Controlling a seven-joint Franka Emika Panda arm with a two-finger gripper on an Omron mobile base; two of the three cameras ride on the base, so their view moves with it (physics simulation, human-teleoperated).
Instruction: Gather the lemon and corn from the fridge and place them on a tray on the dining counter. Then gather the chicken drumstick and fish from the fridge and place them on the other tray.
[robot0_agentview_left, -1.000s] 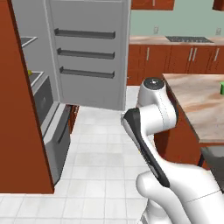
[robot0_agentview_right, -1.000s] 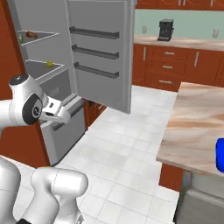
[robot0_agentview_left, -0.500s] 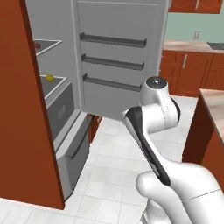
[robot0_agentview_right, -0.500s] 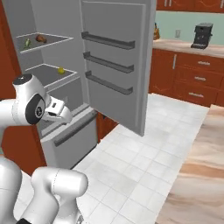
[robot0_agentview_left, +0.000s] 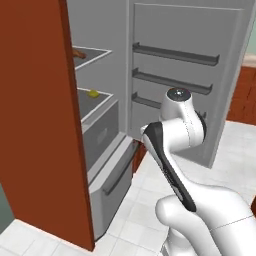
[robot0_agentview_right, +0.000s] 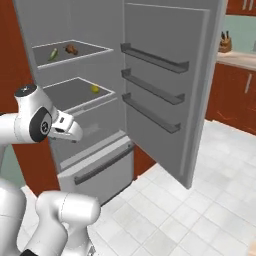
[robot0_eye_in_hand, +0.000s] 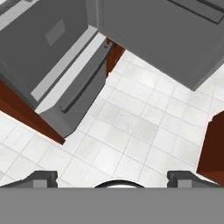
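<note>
— Right base view: what does the fridge (robot0_agentview_right: 75, 90) hold?
— Its door (robot0_agentview_right: 170, 85) stands wide open to the right. On the upper shelf lie the corn (robot0_agentview_right: 53, 53) and, just right of it, the chicken drumstick (robot0_agentview_right: 71, 49); on the shelf below sits the lemon (robot0_agentview_right: 95, 89), near the right edge. I cannot make out the fish.
— And the end effector (robot0_eye_in_hand: 113, 177)?
— Its fingertips stand far apart and empty, over the white tiled floor (robot0_eye_in_hand: 131, 131) in front of the closed bottom drawer (robot0_eye_in_hand: 70, 87).
— Room to move?
— Open floor lies between drawer and door.
</note>
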